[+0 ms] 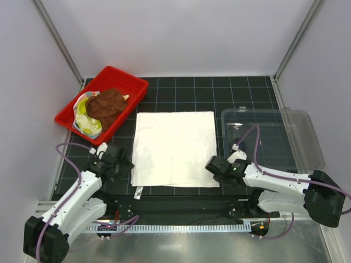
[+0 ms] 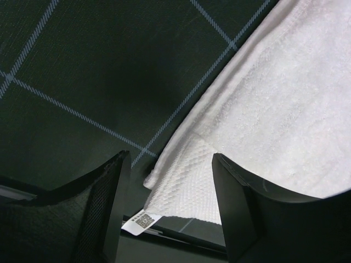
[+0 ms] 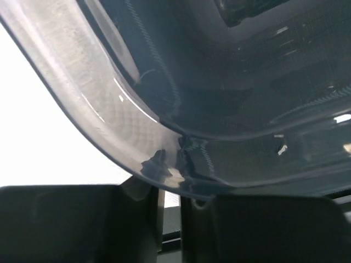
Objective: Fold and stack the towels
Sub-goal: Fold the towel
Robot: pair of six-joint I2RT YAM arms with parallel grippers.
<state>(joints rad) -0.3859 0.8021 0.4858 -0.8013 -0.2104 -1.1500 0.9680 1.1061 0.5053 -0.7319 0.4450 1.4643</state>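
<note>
Top view, upper left: brown towel (image 1: pixel 108 105) hides most of yellow-green towel (image 1: pixel 82 108); print indistinct. Left wrist: white towel (image 2: pixel 274 109) cut off at right edge; tag (image 2: pixel 140 221) text too small to read. Right wrist: clear bin (image 3: pixel 109 115) rim blurred, cropped.

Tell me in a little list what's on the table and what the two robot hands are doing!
white towel: spread flat in the middle
red tray: far left, holding two towels
brown towel: in the tray, on top
yellow-green towel: in the tray, under the brown one
clear bin: right of the white towel
left gripper: open, around the white towel's near left corner
right gripper: jaws nearly together, by the bin's corner; grip unclear
</note>
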